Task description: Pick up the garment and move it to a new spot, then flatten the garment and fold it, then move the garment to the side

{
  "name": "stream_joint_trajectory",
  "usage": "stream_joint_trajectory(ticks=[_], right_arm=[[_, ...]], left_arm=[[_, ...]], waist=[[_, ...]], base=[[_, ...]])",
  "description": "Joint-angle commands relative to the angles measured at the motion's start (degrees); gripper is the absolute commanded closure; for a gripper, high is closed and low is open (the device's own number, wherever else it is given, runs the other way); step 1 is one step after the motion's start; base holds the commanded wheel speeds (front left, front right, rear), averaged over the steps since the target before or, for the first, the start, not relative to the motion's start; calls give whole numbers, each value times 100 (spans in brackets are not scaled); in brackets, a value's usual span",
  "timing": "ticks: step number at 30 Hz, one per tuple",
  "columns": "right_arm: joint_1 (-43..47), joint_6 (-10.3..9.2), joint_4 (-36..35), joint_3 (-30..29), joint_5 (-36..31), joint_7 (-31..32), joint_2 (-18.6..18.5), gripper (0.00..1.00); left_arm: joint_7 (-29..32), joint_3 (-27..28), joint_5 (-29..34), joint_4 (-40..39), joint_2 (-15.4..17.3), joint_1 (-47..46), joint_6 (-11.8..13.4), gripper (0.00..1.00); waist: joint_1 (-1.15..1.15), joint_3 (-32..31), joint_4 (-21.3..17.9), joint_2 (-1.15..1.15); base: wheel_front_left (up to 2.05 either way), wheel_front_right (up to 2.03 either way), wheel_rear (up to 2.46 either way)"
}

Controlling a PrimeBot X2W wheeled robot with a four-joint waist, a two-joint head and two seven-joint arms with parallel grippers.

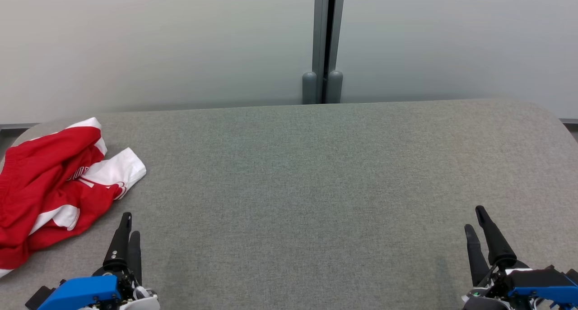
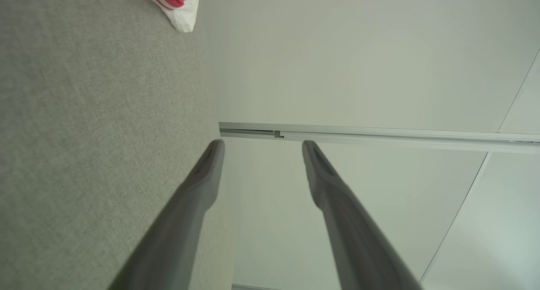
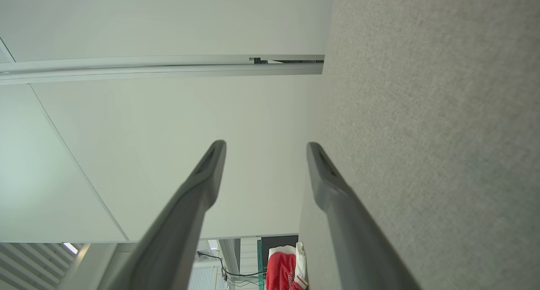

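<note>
A crumpled red and white garment (image 1: 54,183) lies at the far left of the grey fabric table (image 1: 316,174), partly past the view's left edge. A white corner of the garment (image 2: 179,3) appears at the top of the left wrist view, and the garment (image 3: 287,269) peeks between my fingers low in the right wrist view. My left gripper (image 1: 128,224) rests open near the front left, just right of the garment and apart from it. My right gripper (image 1: 475,219) stands open at the front right, empty. Both grippers (image 2: 262,148) (image 3: 265,148) show spread fingers with nothing between them.
A pale wall with a grey vertical post (image 1: 326,43) rises behind the table's far edge. The table's corners are rounded at the far left and right.
</note>
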Motion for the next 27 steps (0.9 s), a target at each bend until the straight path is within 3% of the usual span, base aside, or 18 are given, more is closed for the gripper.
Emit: stream_joint_trajectory(ticks=[1, 10, 27], right_arm=[[-58, 1, -90, 35, -39, -74, -15, 0], [3, 3, -209, 145, -327, -330, -21, 0], [82, 5, -450, 295, -1666, -728, -30, 0]], left_arm=[[-70, -42, 31, -118, 15, -92, -1, 0], [-326, -134, 388, -274, 19, -89, -3, 0], [-722, -269, 1966, -619, 26, -84, 165, 0]], waist=[[0, 1, 2, 0], [0, 8, 8, 0], [0, 20, 26, 0]], base=[[0, 0, 0], [0, 0, 0], [0, 0, 0]])
